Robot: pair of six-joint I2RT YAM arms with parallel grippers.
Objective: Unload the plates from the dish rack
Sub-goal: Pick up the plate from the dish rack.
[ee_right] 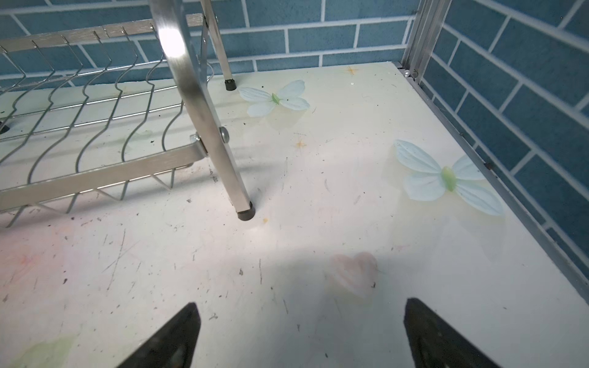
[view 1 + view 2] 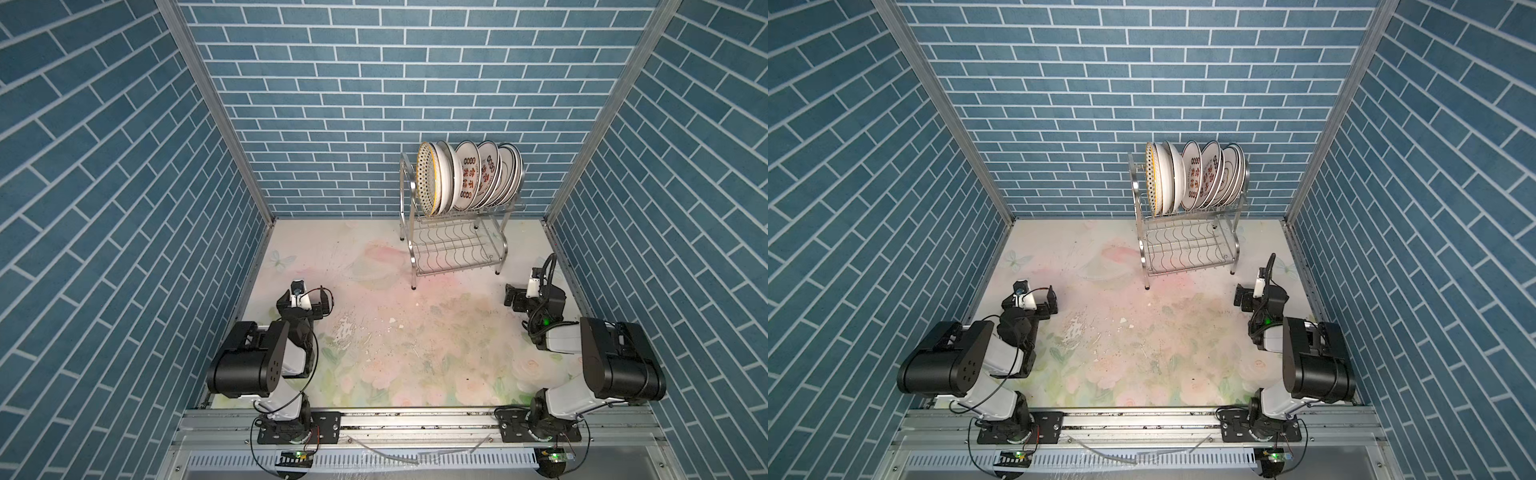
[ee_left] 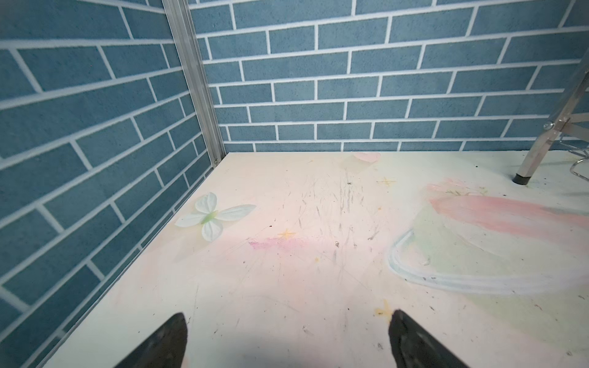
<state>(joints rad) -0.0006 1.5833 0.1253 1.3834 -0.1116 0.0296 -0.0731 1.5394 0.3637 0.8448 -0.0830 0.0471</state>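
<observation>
Upright, the plates (image 2: pixel 469 176) sit atop the dish rack (image 2: pixel 457 249); left jaws and right jaws gape, empty, above the desk (image 2: pixel 395 332).

Ahead of your left gripper (image 3: pixel 288 315) the table (image 3: pixel 318 270) lies bare to the back wall (image 3: pixel 350 95); the left wall (image 3: pixel 79 159) hems its left. Your right gripper (image 1: pixel 301 303) has the dish rack (image 1: pixel 200 105) leg just ahead-left, the right wall (image 1: pixel 526 95) on its right, and a free lane between. The plates (image 2: pixel 469 178) stand packed together above, with narrow gaps only.
</observation>
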